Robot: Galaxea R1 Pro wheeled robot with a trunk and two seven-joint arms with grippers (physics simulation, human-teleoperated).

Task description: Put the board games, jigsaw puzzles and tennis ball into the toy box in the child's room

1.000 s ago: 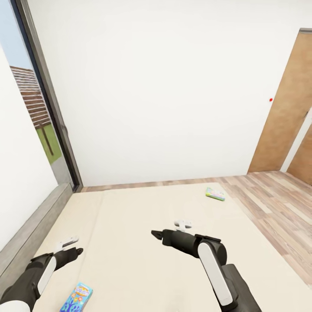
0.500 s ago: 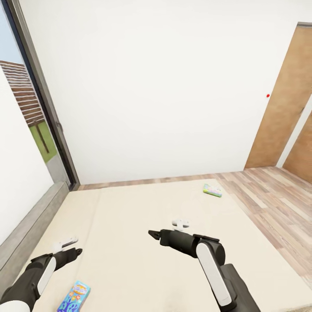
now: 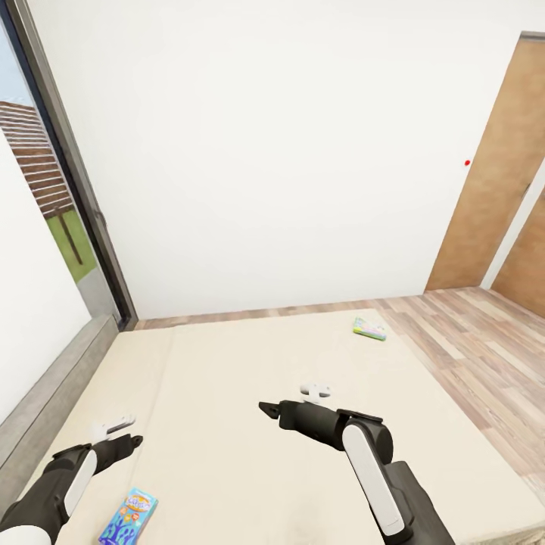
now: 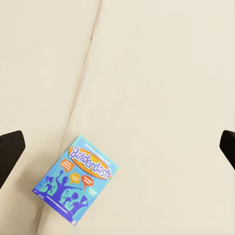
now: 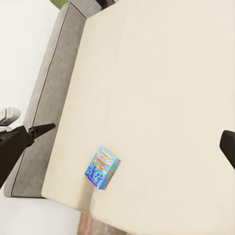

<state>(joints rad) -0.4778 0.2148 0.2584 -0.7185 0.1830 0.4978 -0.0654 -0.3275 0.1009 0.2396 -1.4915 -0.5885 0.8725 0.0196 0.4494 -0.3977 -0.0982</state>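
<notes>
A blue board game (image 3: 129, 515) lies flat on the beige bed (image 3: 227, 378) near its front left corner, just below my left gripper (image 3: 123, 431). The left wrist view looks straight down on this game (image 4: 76, 180), with the left gripper (image 4: 119, 147) open above it and apart from it. A pastel, green-edged board game (image 3: 369, 328) rests at the bed's far right edge. Over the middle of the mattress my right gripper (image 3: 291, 400) hovers open and holds nothing. Its wrist view also takes in the blue game (image 5: 102, 168) between its wide-spread fingers (image 5: 24, 139).
A low grey headboard (image 3: 53, 393) runs along the bed's left side under a tall dark-framed window (image 3: 72, 182). A white wall stands behind the bed. Wood-plank floor (image 3: 484, 356) and a brown door (image 3: 499, 174) are to the right.
The whole picture has shifted a little as the camera moved, with the bed sitting slightly differently in view. Both arms keep the same pose and both games lie where they were.
</notes>
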